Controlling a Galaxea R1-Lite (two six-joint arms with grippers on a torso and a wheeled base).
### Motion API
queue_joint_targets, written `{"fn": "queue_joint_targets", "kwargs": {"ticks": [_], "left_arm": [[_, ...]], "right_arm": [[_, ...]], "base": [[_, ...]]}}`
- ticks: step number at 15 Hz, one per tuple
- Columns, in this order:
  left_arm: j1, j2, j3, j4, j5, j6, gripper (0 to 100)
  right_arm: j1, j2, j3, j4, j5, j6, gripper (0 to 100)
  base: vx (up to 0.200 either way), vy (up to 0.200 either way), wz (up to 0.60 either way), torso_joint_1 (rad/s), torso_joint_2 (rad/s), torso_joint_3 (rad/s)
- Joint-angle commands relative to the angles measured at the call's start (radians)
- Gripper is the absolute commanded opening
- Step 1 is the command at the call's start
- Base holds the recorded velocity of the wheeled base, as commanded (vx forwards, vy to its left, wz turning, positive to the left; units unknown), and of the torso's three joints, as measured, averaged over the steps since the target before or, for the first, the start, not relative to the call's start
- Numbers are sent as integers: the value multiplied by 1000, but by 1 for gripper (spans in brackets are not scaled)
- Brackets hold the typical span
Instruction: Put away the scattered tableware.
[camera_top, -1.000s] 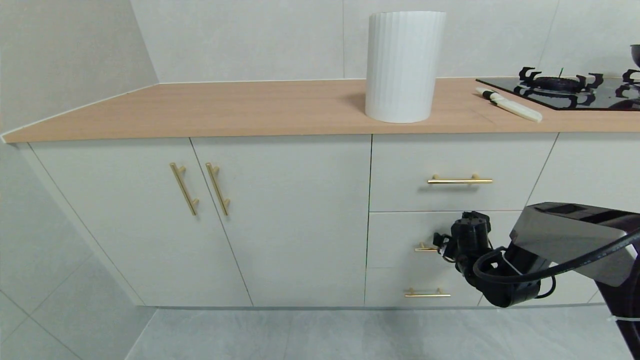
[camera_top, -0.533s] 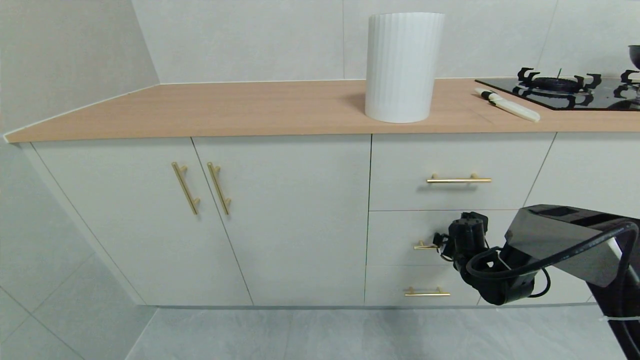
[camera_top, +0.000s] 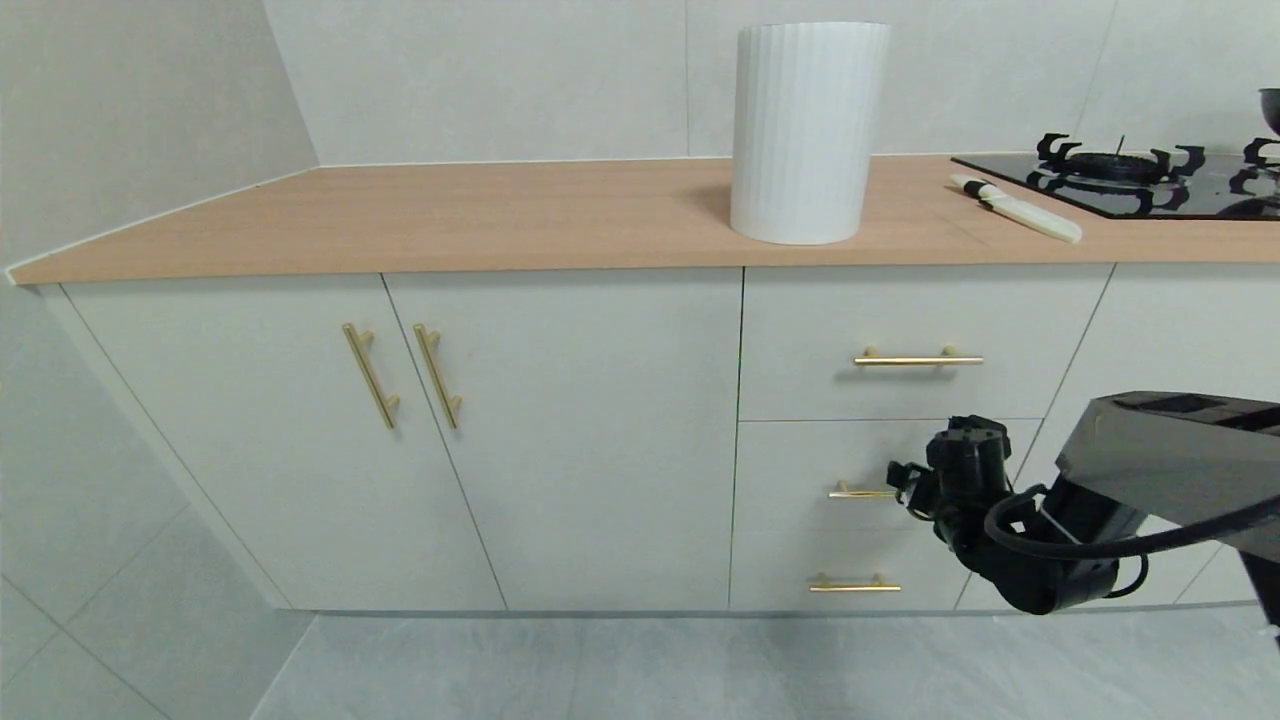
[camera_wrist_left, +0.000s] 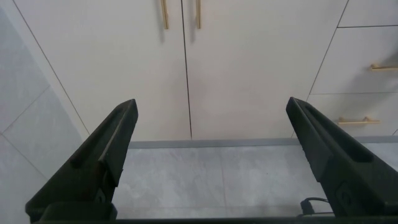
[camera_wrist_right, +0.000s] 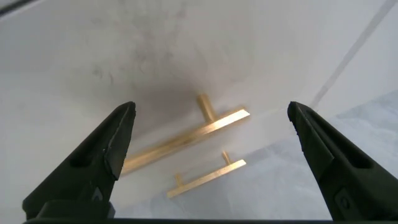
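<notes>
Canister (camera_top: 810, 133) on counter (camera_top: 450, 215), knife (camera_top: 1015, 209) right of it, stove (camera_top: 1130, 180) farther right, right pincer (camera_top: 903, 479) before middle drawer handle (camera_top: 852, 491)

1. The head view looks forward and down at the counter (camera_top: 500, 215) and cabinet fronts (camera_top: 560, 430) from well back.
2. The left wrist view, low, faces those fronts past the left gripper (camera_wrist_left: 211, 104).
3. The right wrist view sits close to the middle drawer handle (camera_wrist_right: 186, 140), seen in all three.

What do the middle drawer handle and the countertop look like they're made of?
Middle drawer handle: probably metal with a brushed brass-coloured finish, judging by its gold sheen. Countertop: matte wood or wood-look laminate with faint grain; I cannot tell which.
</notes>
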Motion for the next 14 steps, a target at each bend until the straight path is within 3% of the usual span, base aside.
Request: {"fn": "queue_joint_targets", "kwargs": {"ticks": [1, 8, 9, 10, 11, 14], "left_arm": [[0, 2, 0, 0, 1, 0, 100], [0, 2, 0, 0, 1, 0, 100], [0, 2, 0, 0, -1, 0, 100], [0, 2, 0, 0, 1, 0, 100], [0, 2, 0, 0, -1, 0, 100], [0, 2, 0, 0, -1, 0, 100]], "right_arm": [[1, -263, 227, 7, 31, -52, 100], [18, -832, 707, -3, -11, -85, 100], [18, -1007, 792, -3, -41, -126, 100], [18, -1015, 795, -3, -43, -129, 100], [11, -1226, 861, 8, -64, -201, 100], [-110, -1509, 905, 120, -63, -330, 100]], "base": [[0, 0, 0, 0, 0, 0], [0, 0, 0, 0, 0, 0], [0, 0, 0, 0, 0, 0], [0, 0, 0, 0, 0, 0], [0, 0, 0, 0, 0, 0], [0, 0, 0, 0, 0, 0]]}}
